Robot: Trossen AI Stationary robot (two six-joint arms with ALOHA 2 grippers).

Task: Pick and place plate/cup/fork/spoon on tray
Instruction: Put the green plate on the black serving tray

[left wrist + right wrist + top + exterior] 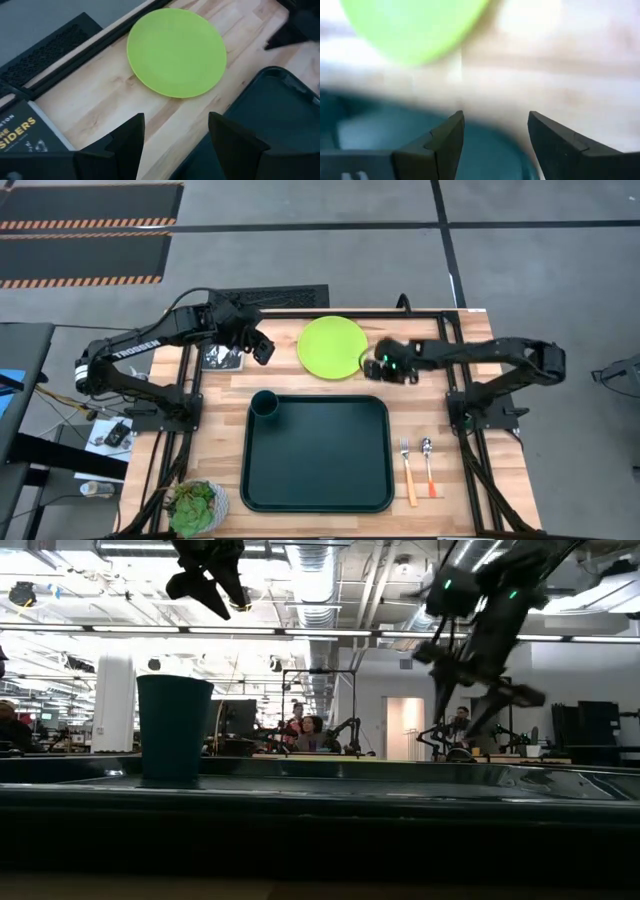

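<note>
Two pincers are hovering released in the high view, left pincer [262, 348] and right pincer [385, 366] flanking the round flat lime-green plate [332, 346] lying on the wooden worktop [480, 480] behind the dark green rectangular tray [315, 500]. Left wrist view: the plate is looking stiff, light, slippery; its thin rim is seeming the only hold. Right wrist view: fingers [442, 142] are gaping, grasping nothing.

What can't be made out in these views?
- Fork, spoon: absent from low view, hidden behind the tray rim.
- Cup contents: low view is level; high view too small.
- Right wrist view: blurred, plate edge only, cut off.
- Book: title cut off, left wrist view.
</note>
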